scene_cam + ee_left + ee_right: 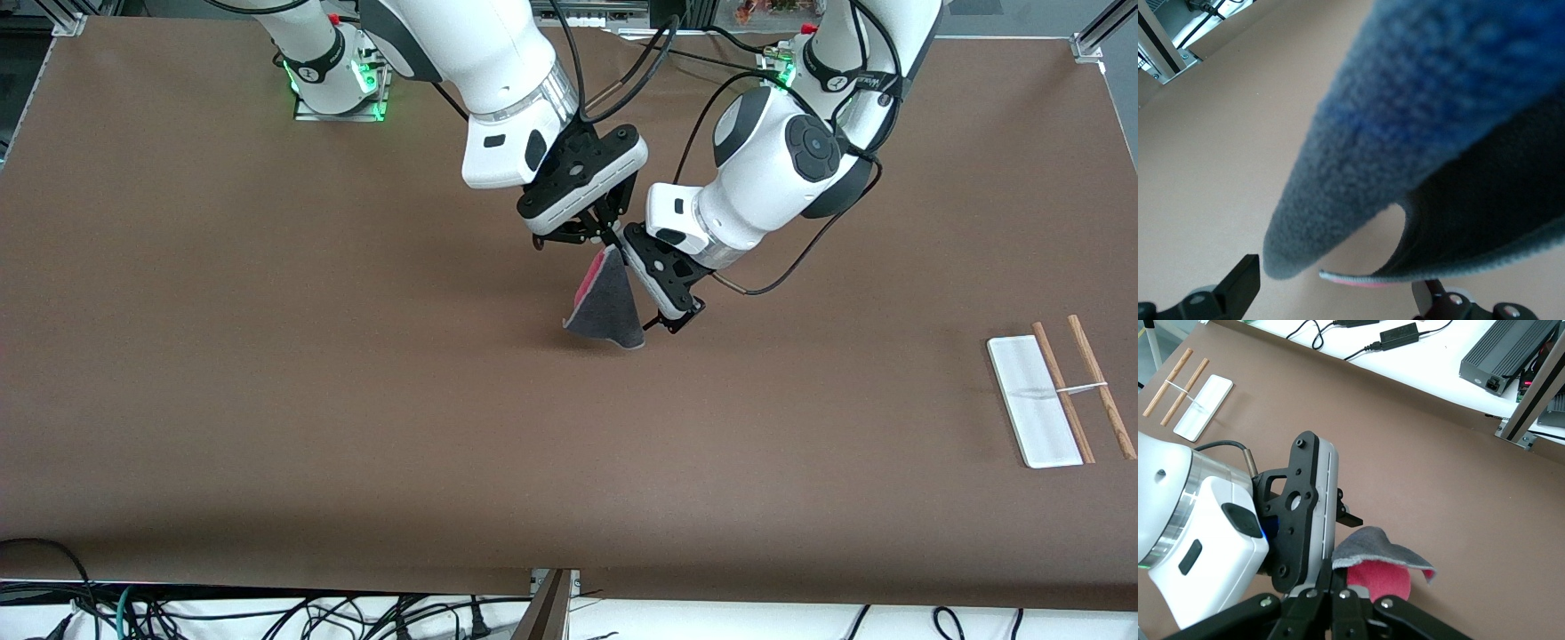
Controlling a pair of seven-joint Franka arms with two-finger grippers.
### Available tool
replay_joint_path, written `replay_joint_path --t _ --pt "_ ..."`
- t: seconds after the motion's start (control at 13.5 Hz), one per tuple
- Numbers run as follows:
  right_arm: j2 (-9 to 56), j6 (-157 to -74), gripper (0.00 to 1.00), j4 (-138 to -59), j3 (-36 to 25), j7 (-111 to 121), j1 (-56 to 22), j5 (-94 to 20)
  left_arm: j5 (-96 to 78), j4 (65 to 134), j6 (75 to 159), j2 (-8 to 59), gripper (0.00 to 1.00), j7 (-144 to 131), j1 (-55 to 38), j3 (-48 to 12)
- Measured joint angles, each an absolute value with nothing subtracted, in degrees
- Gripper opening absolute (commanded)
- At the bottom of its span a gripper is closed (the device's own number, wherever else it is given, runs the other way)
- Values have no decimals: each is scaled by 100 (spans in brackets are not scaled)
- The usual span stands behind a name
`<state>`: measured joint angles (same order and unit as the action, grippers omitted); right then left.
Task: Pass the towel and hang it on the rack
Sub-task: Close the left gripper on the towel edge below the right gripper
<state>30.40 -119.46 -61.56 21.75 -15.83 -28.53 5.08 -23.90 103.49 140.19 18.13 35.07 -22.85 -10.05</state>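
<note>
The table (pixel 267 400) is big and brown. The rack (pixel 1058 391) stands upright at the left arm's end. Over the middle, the right gripper (pixel 597 233) pinches the top of the hanging towel (pixel 609 307). The left gripper (pixel 622 244) is spread wide, and the towel seems to hang between its fingers (pixel 1238 287).

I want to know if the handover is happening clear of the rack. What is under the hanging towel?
Only bare table shows under the towel, which hangs from the right gripper with the left gripper beside it. The rack stands apart, toward the left arm's end.
</note>
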Motion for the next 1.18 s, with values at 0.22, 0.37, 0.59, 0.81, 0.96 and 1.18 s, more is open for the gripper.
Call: replay_joint_path --t 0.22,0.37,0.59,0.81,0.96,1.18 --pt "3040 -11946 0 -6156 2174 -1583 -2852 509 -2390 10349 14021 1828 100 3507 -2298 -1005" --pt "3040 -11946 0 -6156 2170 -1583 -2851 512 -2390 10349 14075 1850 96 3507 -2313 -1005" --pt "3040 -11946 0 -6156 2168 -1579 -2846 516 -2390 10349 14156 1867 93 3507 -2323 -1005" --pt "3040 -11946 0 -6153 2168 -1578 -2846 517 -2390 10349 14164 1867 83 3508 -2324 -1005" --pt "3040 -11946 0 -6152 2168 -1578 -2845 517 -2390 10349 14170 1867 98 3508 -2325 -1005" --pt "3040 -11946 0 -6151 2168 -1578 -2845 517 -2390 10349 14175 1867 91 3508 -2325 -1005"
